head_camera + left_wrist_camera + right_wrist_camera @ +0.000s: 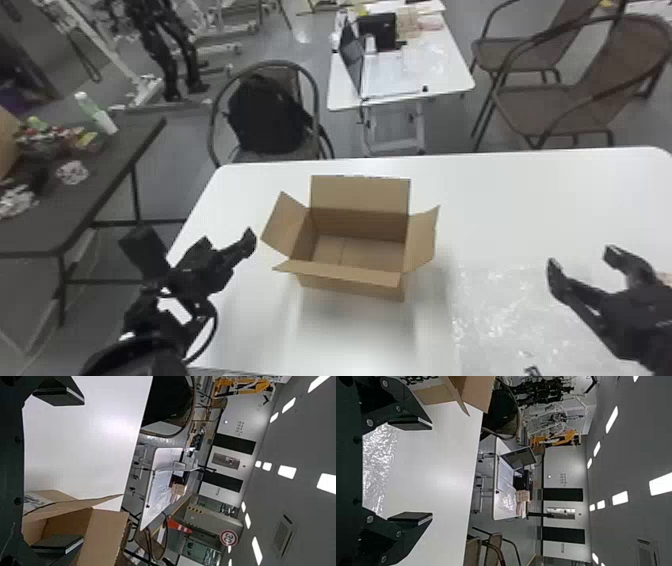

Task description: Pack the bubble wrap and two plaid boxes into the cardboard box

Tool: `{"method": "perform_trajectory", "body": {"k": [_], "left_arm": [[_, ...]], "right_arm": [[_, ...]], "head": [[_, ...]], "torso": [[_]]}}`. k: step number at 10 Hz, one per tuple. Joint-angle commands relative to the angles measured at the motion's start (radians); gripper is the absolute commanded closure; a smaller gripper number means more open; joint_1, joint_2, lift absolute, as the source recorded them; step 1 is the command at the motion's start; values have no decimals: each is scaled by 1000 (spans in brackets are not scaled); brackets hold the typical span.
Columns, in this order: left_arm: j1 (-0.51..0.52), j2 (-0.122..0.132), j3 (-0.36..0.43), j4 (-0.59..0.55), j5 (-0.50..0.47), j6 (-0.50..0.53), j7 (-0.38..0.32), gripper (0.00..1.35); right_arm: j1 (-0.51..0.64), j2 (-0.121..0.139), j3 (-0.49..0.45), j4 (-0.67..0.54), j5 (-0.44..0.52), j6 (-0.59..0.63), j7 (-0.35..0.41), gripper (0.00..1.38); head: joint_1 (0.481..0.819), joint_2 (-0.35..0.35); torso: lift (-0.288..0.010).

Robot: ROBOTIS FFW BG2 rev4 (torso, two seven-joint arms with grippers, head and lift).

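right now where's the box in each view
head view: box, just below centre, flaps open
left wrist view: box, partly behind one finger of the left gripper
right wrist view: box, partly cut off, on the robot's left of the right gripper
shared landmark: far white table

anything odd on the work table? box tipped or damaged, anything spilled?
Nothing stands out. The cardboard box sits upright with flaps splayed open, no visible tear or crushing. The bubble wrap lies spread out on the table, to the box's right. No visible spill.
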Motion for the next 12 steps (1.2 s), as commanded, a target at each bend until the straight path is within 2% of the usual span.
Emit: {"method": "perform_trajectory", "body": {"k": [1,2,4,9,10,11,12], "left_arm": [[-29,8,-4,52,41,10,-8,88],[-52,22,-5,92,74,21,-31,96],[-80,43,-11,122,74,58,-48,88],[-143,77,-80,220,150,76,-94,147],[-149,78,-85,227,147,72,-98,194],[-152,78,-85,231,147,69,-102,298],[-154,80,-85,231,147,70,-105,516]], "right_arm": [[-4,0,3,3,0,0,3,456],[-7,0,4,5,2,0,7,458],[-13,0,6,9,2,0,18,458],[-14,0,6,12,2,0,23,458],[-18,0,6,14,2,0,26,458],[-18,0,6,14,0,0,26,458],[-18,0,6,15,0,0,27,458]], "head": [[695,274],[695,271],[695,261],[695,229],[695,221],[695,212],[695,209]], "torso": [[-49],[-49],[-49],[-49],[-49],[-49],[-49]]}}
